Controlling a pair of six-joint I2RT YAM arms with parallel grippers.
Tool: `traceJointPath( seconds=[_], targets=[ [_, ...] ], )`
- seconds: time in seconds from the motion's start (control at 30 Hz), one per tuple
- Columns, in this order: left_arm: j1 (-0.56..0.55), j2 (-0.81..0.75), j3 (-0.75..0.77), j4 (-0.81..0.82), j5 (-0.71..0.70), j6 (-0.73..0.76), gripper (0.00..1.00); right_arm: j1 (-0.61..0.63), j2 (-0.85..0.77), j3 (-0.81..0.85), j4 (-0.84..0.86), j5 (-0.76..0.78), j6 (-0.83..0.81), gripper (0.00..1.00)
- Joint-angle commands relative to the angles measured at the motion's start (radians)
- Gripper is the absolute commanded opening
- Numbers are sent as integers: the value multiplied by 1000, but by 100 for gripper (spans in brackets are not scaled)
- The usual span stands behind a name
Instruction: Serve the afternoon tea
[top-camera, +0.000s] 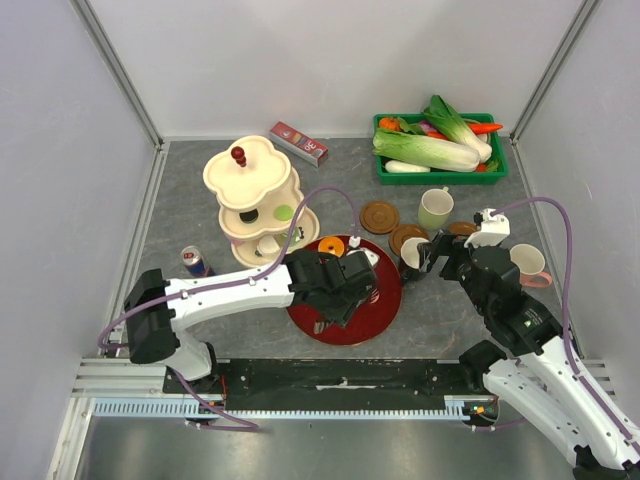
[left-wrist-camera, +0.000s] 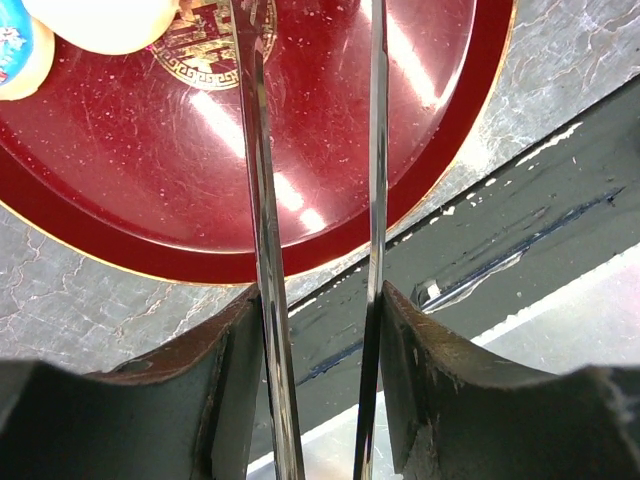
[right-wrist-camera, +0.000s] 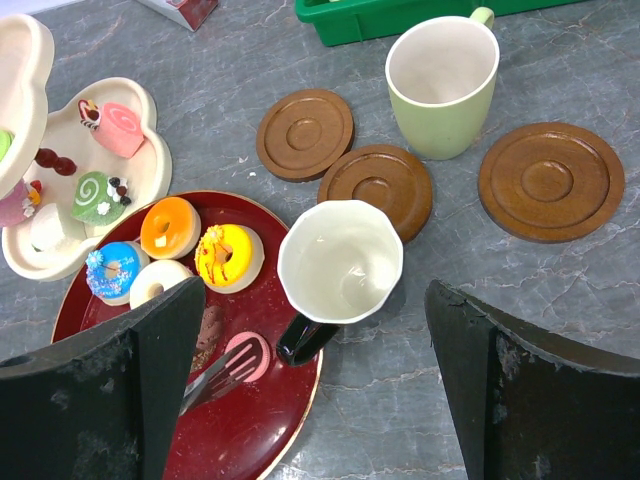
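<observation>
As afternoon tea is laid out on a grey table (top-camera: 180, 200), the left end effector (left-wrist-camera: 318, 330) clenches a pair of metal tongs (left-wrist-camera: 262, 250) over the red plate (right-wrist-camera: 270, 430) at centre frame. The blades are squeezed partway together, seemingly so that their slotted tip, lower left in the right wrist view, can pinch a pink sweet (right-wrist-camera: 255, 350) lying there. Four donuts (right-wrist-camera: 228, 256) crowd the plate's upper left edge, beside the tiered stand (right-wrist-camera: 60, 170), probably waiting to go up onto it. The right end effector (right-wrist-camera: 315, 300) hangs spread wide and empty above the black mug (right-wrist-camera: 340, 262), which stands upright just off the plate's right rim. Its jaws flank the mug without touching, apparently lined up to lift it onto one of three coasters (right-wrist-camera: 378, 185) waiting by the green mug (right-wrist-camera: 442, 80) at upper right.
</observation>
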Motion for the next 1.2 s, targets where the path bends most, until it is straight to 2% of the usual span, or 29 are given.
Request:
traceJointPath(
  seconds=[0.0, 0.47, 1.17],
  targets=[
    [-35, 22, 62, -13, -34, 25, 53, 2, -2, -1, 15, 21, 7, 98],
    [-68, 80, 106, -73, -34, 27, 55, 0, -6, -1, 18, 17, 7, 98],
    [-150, 199, 226, -228, -202, -27, 55, 0, -11, -1, 20, 15, 7, 98]
  ],
)
